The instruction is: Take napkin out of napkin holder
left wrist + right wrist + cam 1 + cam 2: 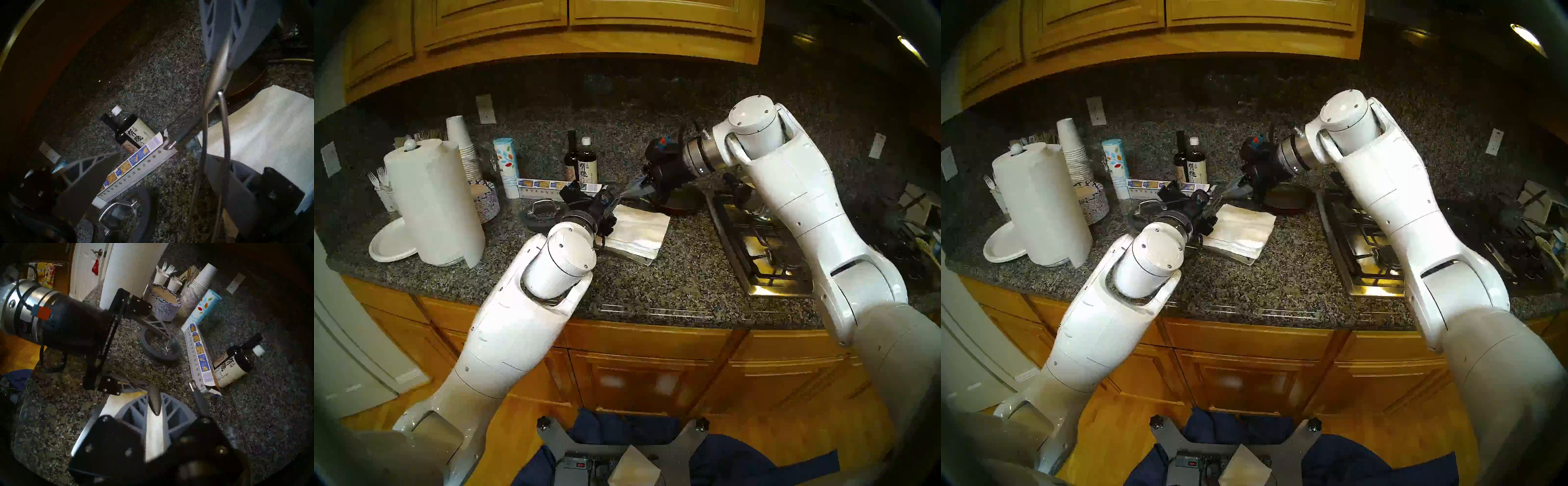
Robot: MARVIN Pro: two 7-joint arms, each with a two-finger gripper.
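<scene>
The napkin holder's flat silvery tray [646,262] lies mid-counter under a thick stack of white napkins [639,230]. No single napkin lies apart from the stack; the top sheet lies flat on it. My right gripper [633,190] is shut on the spoon-shaped tip [153,401] of the hinged wire arm [225,127] and holds it raised above the stack's back edge. My left gripper [614,212] is open at the stack's back left corner. In the left wrist view one of its fingers [237,186] lies over the stack [263,127], with the wire arm between its fingers.
A frying pan [680,200] sits just behind the stack, with the gas stove [762,244] to the right. A glass lid [541,213], a flat box [544,186] and two bottles [587,166] are at the left. Farther left stand a paper towel roll [432,203] and cups [463,149]. A white paper square [633,468] lies on my base.
</scene>
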